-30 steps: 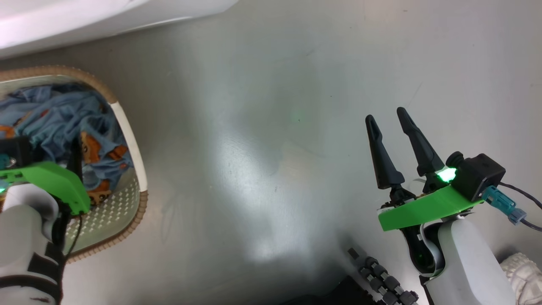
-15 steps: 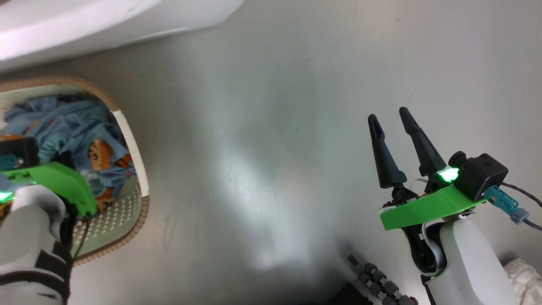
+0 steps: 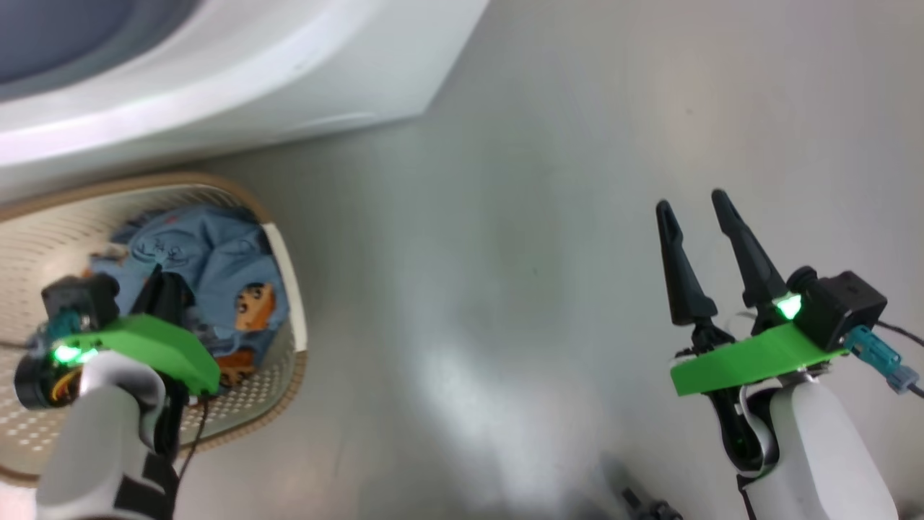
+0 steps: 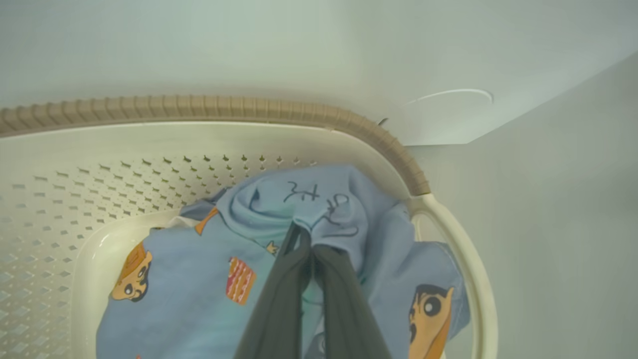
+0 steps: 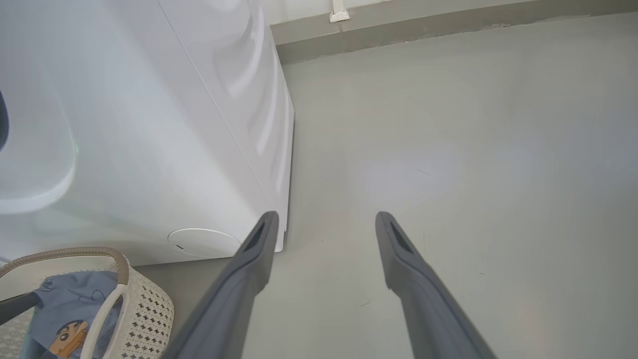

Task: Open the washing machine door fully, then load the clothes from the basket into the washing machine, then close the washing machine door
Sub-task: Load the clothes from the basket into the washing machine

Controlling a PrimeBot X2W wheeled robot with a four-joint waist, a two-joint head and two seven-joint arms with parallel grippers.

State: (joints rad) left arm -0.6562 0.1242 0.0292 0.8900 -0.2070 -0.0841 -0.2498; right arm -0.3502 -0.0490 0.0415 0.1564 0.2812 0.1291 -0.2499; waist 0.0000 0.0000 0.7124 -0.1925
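The cream perforated basket (image 3: pixel 289 274) with a brown rim stands on the floor below the white washing machine (image 3: pixel 303 79). In it lie the light blue clothes (image 3: pixel 216 253) with orange cartoon prints. My left gripper (image 3: pixel 162 285) reaches down into the basket. In the left wrist view, my left gripper (image 4: pixel 305 238) is shut on a fold of the clothes (image 4: pixel 199 269), inside the basket's rim (image 4: pixel 199 107). My right gripper (image 3: pixel 691 202) hovers open over bare floor at the right, holding nothing; it is also open in its own wrist view (image 5: pixel 326 217). The washing machine door is partly in view.
The machine's front corner (image 5: pixel 284 199) stands just left of my right fingers, with a round cap (image 5: pixel 204 243) low on its front. Grey floor (image 3: pixel 505 253) spreads between basket and right arm. A skirting strip (image 5: pixel 423 27) runs along the far wall.
My left gripper has closed on the blue clothes in the basket, bunching them. The head view has shifted, showing more of the machine. The right gripper stays open.
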